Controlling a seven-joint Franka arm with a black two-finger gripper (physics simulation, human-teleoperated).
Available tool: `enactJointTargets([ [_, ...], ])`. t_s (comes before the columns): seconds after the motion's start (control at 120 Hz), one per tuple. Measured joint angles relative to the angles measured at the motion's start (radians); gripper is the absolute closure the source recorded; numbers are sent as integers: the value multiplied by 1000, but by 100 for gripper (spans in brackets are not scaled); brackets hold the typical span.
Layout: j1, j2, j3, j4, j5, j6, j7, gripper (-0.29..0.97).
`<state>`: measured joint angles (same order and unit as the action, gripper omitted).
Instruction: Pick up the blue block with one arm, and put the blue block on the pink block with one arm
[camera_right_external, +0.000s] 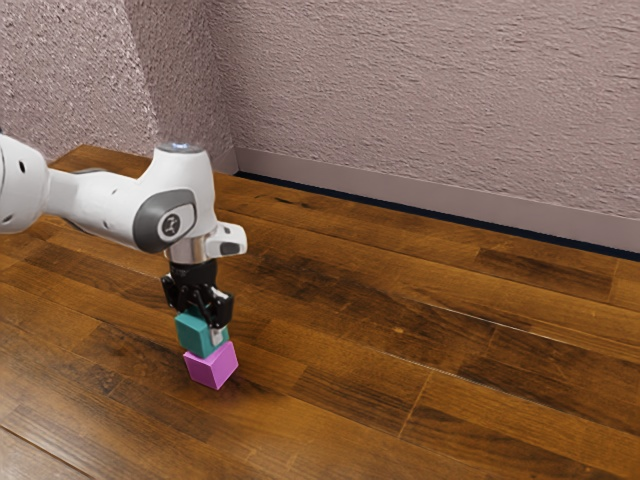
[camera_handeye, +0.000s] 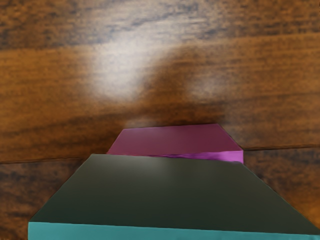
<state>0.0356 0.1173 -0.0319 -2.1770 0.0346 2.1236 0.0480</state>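
Exterior view, from its left: white arm (camera_right_external: 90, 205) enters at 9 o'clock and bends down over the wooden worktop (camera_right_external: 430, 330). Gripper (camera_right_external: 203, 320) points straight down, its black fingers closed partway and pinching the blue block (camera_right_external: 192, 336) (teal in tint) from two sides. Blue block sits on top of the pink block (camera_right_external: 211, 367), touching it. The pink block is offset slightly toward 5 o'clock from the blue one and rests on the worktop. Textured wall (camera_right_external: 450, 90) with pale baseboard (camera_right_external: 450, 195) runs from 12 to 3 o'clock.

Wrist view: blue block (camera_handeye: 170, 200) right under the hand, pink block (camera_handeye: 175, 140) peeking out beneath its far edge, dark shadow on the worktop (camera_handeye: 60, 75) beyond.
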Motion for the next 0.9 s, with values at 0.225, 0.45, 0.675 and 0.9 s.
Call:
enactJointTargets([
  [0.225,-4,0,-16,-5,-6,1,21,19],
  [0.45,-3,-60,-17,9,-9,-2,38,7],
  [0.675,-6,-186,-19,305,15,-109,51,2],
  [0.9,-17,-11,-42,700,57,-315,51,1],
])
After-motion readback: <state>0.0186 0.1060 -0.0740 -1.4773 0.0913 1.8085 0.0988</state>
